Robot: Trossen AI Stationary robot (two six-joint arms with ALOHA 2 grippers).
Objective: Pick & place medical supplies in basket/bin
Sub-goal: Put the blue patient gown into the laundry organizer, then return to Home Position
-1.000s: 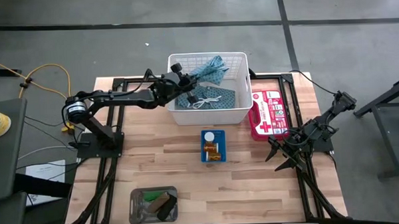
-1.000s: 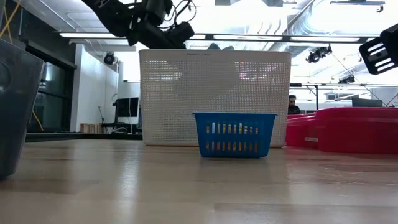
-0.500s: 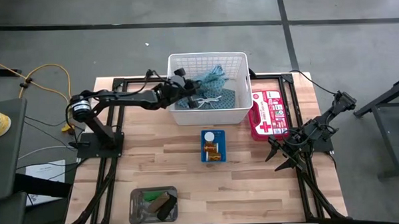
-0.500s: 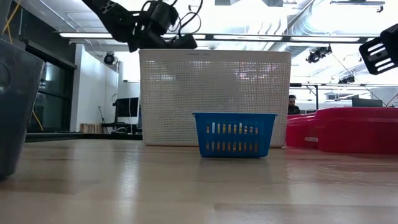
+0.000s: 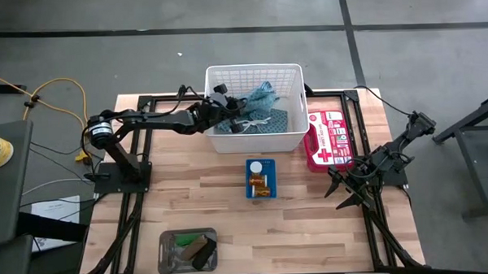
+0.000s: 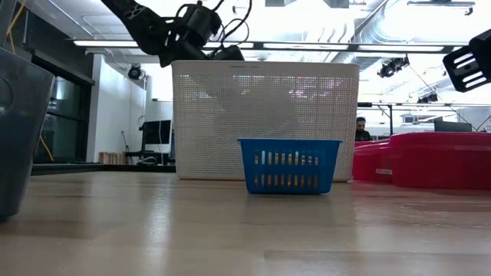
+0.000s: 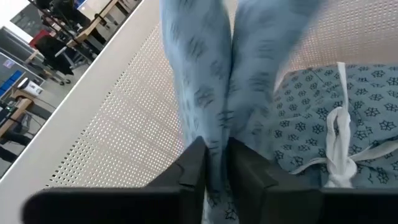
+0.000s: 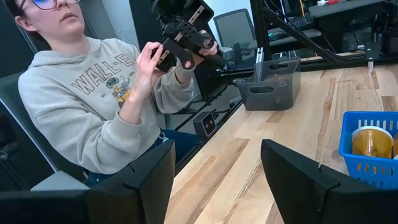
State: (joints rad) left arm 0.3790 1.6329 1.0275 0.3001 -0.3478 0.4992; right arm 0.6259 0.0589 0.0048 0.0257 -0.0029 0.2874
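White mesh basket (image 5: 257, 141) sits at the far side of the table, and my left gripper (image 5: 229, 113) is reaching over its left rim, down inside. In my left wrist view my two fingers (image 7: 193, 169) stand close together with a hanging fold of the teal-blue patterned cloth (image 7: 211, 93) pinched between them; gap is no wider than the fabric, so I read that as a grip on the cloth. Second patterned cloth (image 7: 348, 118) lies flat on the basket floor just beside it, its white strings (image 7: 336, 146) knotted on top. From overhead both cloths are inside the basket, the held one (image 5: 259, 96) bunched toward the far right corner, the flat one (image 5: 268, 124) nearer the front wall. My right gripper (image 5: 344, 192) is parked at the right edge of the table, well apart from the basket, jaws standing wide with nothing between them. Small blue basket (image 5: 260, 178) stands in front of the white one with a white disc (image 5: 255, 165) and orange vial (image 5: 260, 185) in it. Red first-aid case (image 5: 329, 139) is just beside the white basket's right wall. Grey tray (image 5: 187, 250) at the near left edge holds dark rolls; can't tell them apart. Person in a grey hoodie (image 8: 93, 99) sits beyond the table, seen from my right wrist.
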